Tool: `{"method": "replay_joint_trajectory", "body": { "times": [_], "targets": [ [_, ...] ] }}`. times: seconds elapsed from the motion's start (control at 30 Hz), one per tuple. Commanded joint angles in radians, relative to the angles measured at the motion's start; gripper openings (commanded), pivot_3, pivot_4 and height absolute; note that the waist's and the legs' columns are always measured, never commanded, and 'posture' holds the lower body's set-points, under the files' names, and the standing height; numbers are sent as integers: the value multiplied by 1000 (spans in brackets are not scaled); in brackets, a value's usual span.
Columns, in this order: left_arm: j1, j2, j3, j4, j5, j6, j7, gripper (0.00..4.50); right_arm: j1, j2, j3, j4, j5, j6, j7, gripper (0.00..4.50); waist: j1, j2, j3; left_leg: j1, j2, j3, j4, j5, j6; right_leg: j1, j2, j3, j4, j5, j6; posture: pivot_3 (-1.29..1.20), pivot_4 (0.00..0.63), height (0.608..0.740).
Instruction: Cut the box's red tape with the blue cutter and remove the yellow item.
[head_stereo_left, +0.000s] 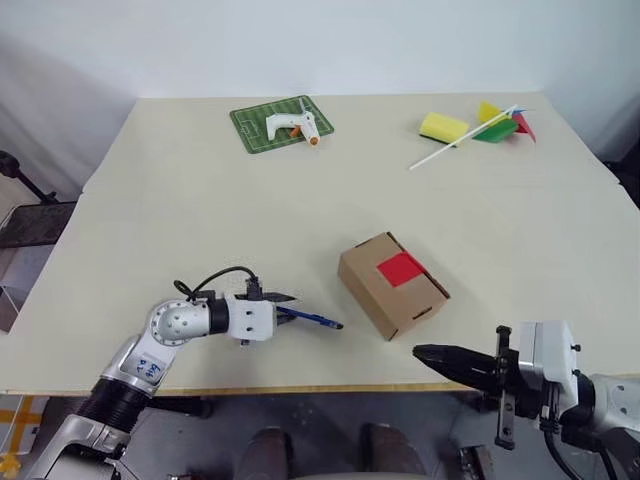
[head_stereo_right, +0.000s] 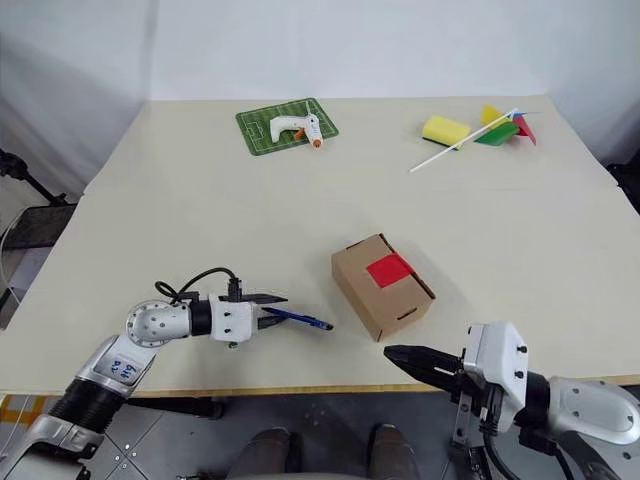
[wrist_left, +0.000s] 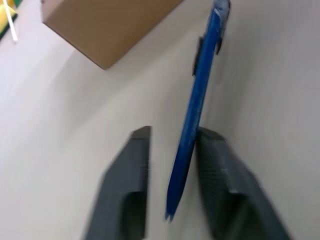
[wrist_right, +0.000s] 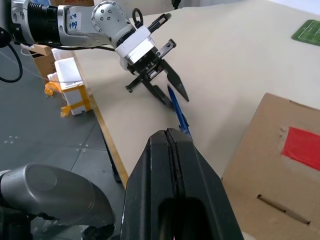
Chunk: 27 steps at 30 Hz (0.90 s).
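Basically one big cream counter (head_stereo_left: 200, 200) carries everything. One box (head_stereo_left: 392, 285), brown cardboard, sits near the front edge, right of centre, flaps down, with one red tape (head_stereo_left: 400, 268) square on its top face. Yellow item can be seen, at the far right.

Left arm lies low over the counter's front-left part, forearm running toward the box, wrist about level. Left claw (head_stereo_left: 283, 305) has its fingers apart; the blue cutter (head_stereo_left: 310, 319) runs between them, its rear end inside the gap, its tip pointing toward the box. In the left wrist view the cutter (wrist_left: 197, 107) lies against one finger (wrist_left: 222, 170) while the other finger (wrist_left: 127, 175) stands clear of it, so not a clamp. Cutter is on the counter, just left of the box, not touching it.

Right arm hangs off the counter's front edge at the right, claw pointing left. Right claw (head_stereo_left: 440, 355) is pressed together on nothing, below and in front of the box's near corner, apart from it.

Far side: one green mat (head_stereo_left: 281, 124) with one white glue gun (head_stereo_left: 293, 124) lying on it; at far right one yellow sponge (head_stereo_left: 443, 126) touching one pinwheel (head_stereo_left: 500, 124) whose white stick (head_stereo_left: 440, 152) slants toward the centre. Counts: two claws, one box, one tape patch, one cutter.
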<state>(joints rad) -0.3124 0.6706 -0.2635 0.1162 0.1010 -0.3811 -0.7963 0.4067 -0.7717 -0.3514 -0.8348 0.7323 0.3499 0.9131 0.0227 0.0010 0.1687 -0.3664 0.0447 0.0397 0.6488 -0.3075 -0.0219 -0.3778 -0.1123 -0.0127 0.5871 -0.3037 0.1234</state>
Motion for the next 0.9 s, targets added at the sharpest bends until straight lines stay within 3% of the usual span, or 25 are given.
{"method": "replay_joint_trajectory", "body": {
  "times": [0.03,0.23,0.27,0.47,0.73,0.8,0.9],
  "targets": [
    [38,-8,-41,31,-4,73,-67,2627,-24,24,-12,-8,56,8,-41,0,0,0,0,0,0,0,0,0,0,0,0,0,0,0,0,0,150,740],
    [48,-15,1,37,-165,162,-184,4355,-69,18,-12,21,79,27,-54,0,-2,0,0,0,0,0,0,-3,1,0,1,-1,0,2,3,0,150,740],
    [40,-11,5,53,-177,146,-209,4483,-74,16,-11,28,79,28,-51,0,-1,0,0,0,0,0,0,-3,1,-1,1,-1,0,2,3,0,150,740],
    [4,1,29,87,-251,146,-340,4483,-98,10,-9,61,67,25,-30,0,-1,0,0,-3,0,2,0,-4,1,-4,2,-3,0,1,3,0,150,740],
    [-67,-92,75,143,-364,279,-390,4483,-106,20,12,59,56,23,-30,0,3,-4,2,-4,1,3,2,-4,1,-5,2,-4,2,2,4,0,150,740],
    [-114,-95,57,191,-377,333,-471,4483,-102,19,7,58,60,23,-28,0,4,-6,4,-5,1,3,3,-4,1,-6,3,-4,3,2,4,0,150,740],
    [-216,-107,29,362,-305,273,-524,4483,-102,16,1,58,64,24,-27,0,4,-8,5,-5,1,3,5,-4,1,-6,3,-4,3,2,4,0,150,740]
  ]
}}
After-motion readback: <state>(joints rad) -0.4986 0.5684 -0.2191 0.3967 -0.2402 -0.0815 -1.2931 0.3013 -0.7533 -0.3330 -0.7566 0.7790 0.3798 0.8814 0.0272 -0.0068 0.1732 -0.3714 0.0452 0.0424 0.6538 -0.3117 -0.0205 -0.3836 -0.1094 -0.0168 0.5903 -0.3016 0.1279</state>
